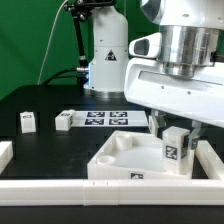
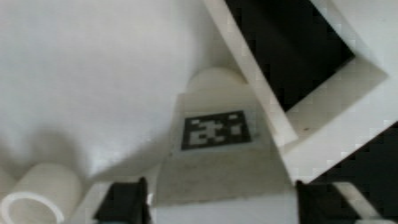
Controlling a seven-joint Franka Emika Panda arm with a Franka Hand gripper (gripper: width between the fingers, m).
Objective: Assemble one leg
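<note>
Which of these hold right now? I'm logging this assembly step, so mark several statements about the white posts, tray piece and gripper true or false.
1. The gripper holds a small white plastic tagged leg. True.
2. The held leg lies flat on the black table. False: it is upright over the large white square tray-like piece.
3. Two more white tagged posts stand on the table. True.
4. The flat white marker board is inside the tray. False: it lies on the table behind it.

Leg (image 1: 173,147): smooth matt white plastic, paper-like printed tag. Tray (image 1: 120,158): same plastic. Table (image 1: 40,105): matt black.
</note>
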